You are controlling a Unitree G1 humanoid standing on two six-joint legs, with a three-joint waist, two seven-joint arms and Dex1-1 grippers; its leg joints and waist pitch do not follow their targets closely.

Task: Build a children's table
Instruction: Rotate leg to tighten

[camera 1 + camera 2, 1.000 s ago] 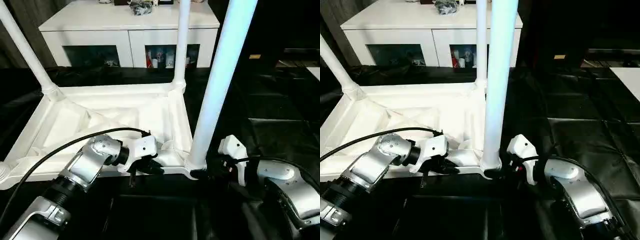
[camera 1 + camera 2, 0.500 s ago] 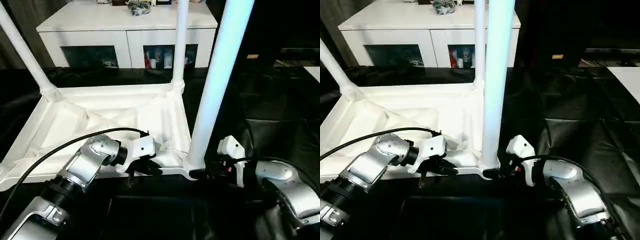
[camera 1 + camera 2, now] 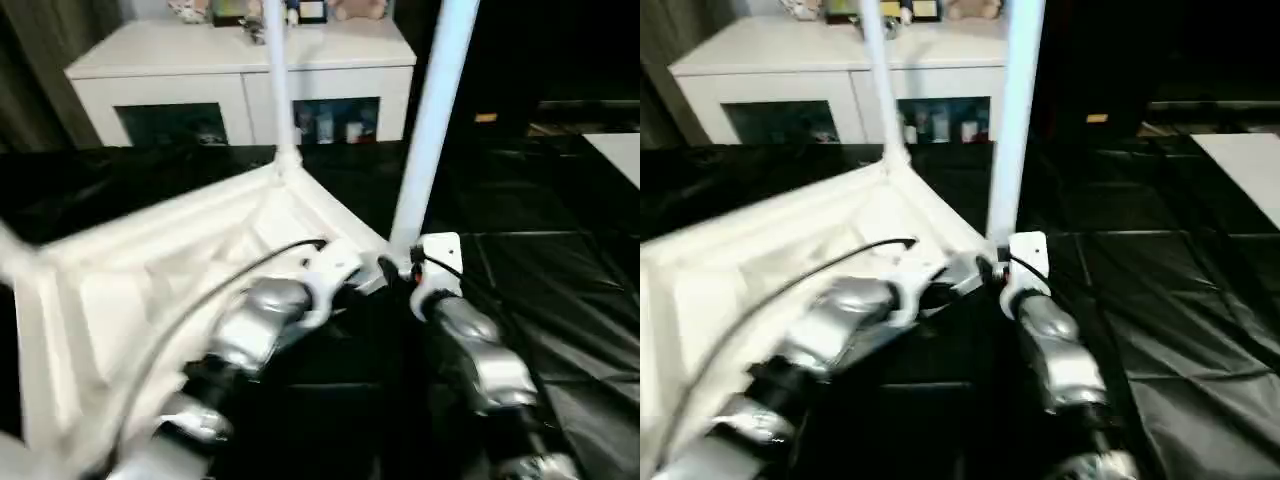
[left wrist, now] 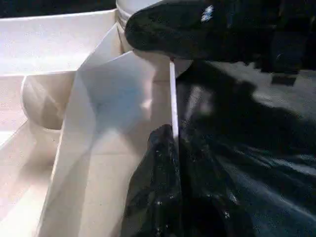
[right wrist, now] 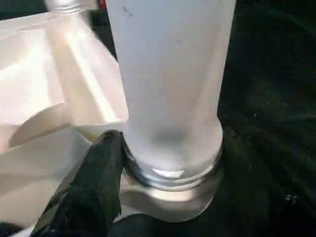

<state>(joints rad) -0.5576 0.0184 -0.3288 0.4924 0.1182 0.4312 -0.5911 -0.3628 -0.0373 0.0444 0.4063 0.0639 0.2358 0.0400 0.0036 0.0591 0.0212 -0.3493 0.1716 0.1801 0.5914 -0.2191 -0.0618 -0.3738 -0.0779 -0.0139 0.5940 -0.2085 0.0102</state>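
Near leg (image 3: 425,130) is socketed, far leg (image 3: 278,90) too; my left gripper (image 4: 165,163) pinches the tabletop (image 3: 170,250) rim, can't tell about my right gripper (image 3: 415,272).

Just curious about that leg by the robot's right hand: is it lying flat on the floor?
No, the leg stands upright in the tabletop's corner socket.

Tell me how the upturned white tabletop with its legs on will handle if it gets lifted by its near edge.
The tabletop looks like thin ribbed plastic, so probably light and fairly stiff. The tall near leg and far leg put weight high, so it may sway or tip. The left gripper has its fingers on a thin smooth rim, which may slip.
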